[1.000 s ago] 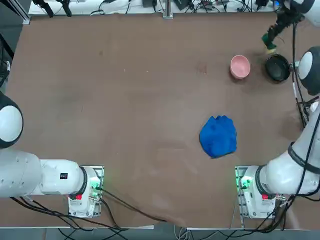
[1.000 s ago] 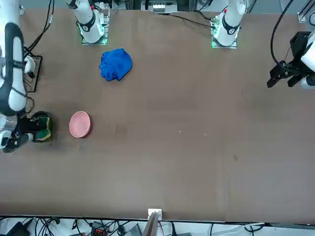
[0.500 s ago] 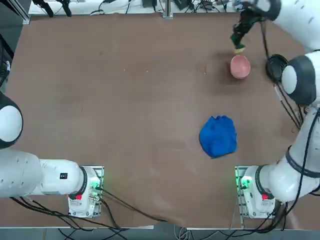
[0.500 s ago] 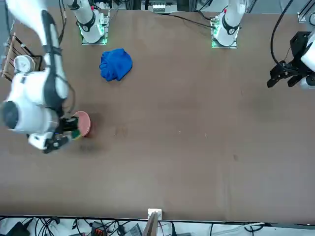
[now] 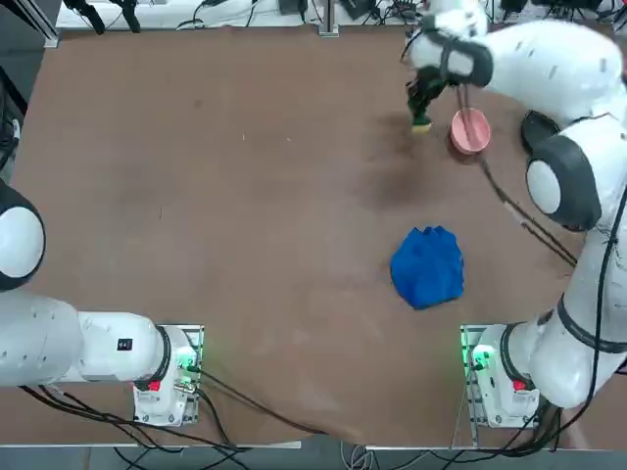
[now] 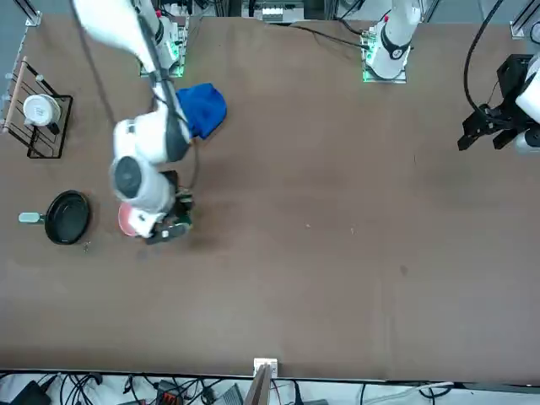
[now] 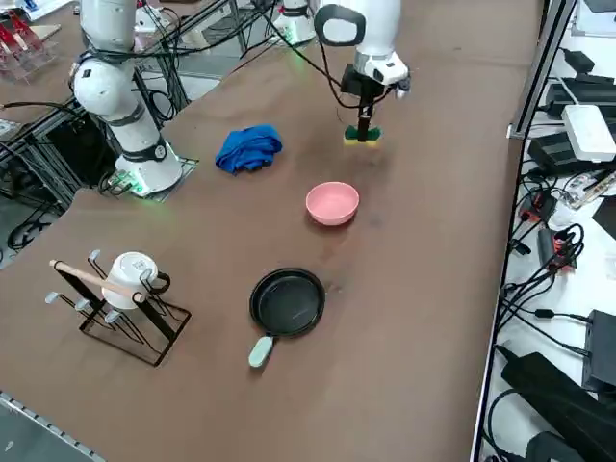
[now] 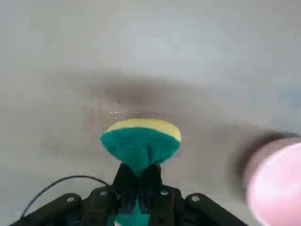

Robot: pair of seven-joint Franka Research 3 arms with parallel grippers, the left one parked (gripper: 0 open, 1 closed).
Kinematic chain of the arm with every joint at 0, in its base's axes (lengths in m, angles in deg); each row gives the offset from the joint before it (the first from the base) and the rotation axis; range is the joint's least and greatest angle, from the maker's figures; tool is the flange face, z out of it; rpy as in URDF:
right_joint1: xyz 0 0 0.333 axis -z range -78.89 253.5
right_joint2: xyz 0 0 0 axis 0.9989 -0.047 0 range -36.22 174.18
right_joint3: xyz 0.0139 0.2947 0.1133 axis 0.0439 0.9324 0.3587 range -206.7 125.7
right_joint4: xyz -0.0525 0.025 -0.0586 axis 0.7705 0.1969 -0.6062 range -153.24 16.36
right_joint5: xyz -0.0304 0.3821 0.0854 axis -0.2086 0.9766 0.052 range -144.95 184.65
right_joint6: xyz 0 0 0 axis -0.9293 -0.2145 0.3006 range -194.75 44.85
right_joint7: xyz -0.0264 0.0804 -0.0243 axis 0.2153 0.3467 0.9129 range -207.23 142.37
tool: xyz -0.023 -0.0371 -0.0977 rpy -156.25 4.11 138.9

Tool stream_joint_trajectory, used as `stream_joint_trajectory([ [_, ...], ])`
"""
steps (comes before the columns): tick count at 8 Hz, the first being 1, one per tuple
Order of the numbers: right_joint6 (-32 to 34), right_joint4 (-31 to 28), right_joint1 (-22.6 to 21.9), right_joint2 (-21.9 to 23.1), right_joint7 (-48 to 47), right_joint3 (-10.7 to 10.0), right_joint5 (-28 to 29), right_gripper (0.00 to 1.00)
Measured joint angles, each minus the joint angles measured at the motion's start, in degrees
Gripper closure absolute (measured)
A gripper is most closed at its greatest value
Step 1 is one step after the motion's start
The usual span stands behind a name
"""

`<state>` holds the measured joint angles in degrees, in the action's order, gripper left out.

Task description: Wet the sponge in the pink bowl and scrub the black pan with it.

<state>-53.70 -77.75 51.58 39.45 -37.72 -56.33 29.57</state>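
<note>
Seen from overhead, a brown table with the robot's two bases at the near edge. The left half of the table holds nothing the task needs.

Moving right, at the far side, the right gripper (image 5: 421,106) hangs well above the table. Its fingers are pinched nearly closed on the sponge (image 5: 421,121), squeezing the green layer into a fold while the yellow layer faces down toward the table. The wrist view shows the sponge (image 8: 140,142) clamped between the fingertips, with bare tabletop beneath it.

Just to the right of the sponge, close but not touching, sits the pink bowl (image 5: 470,130). This is the relation that matters: the bowl lies to the gripper's right, so dipping the sponge would call for a short sideways move and then a descent into the bowl. Nothing stands between them.

Nearer the robot, well apart from both, a crumpled blue cloth (image 5: 428,266) lies on the table, out of the path.

Further right, beyond the bowl, the black pan (image 5: 536,129) rests flat, partly hidden overhead by the arm. The side view shows the pan (image 7: 287,301) whole, its pale handle stub pointing away from the bowl. A wire rack holding a white mug (image 7: 128,274) stands further right still.
</note>
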Motion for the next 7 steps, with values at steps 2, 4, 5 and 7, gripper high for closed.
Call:
stream_joint_trajectory([
  [2, -5.5, -3.9, -2.8, -1.8, -4.1, 0.0, 0.0, 0.94],
  [4, -8.9, -4.0, -3.1, -3.3, -4.6, 0.0, 1.4, 0.94],
  [5, -10.8, -4.0, -3.2, -3.8, -4.6, 0.1, 3.6, 0.93],
  [7, -12.7, -4.0, -3.8, -5.0, -4.6, 0.1, 5.7, 0.91],
])
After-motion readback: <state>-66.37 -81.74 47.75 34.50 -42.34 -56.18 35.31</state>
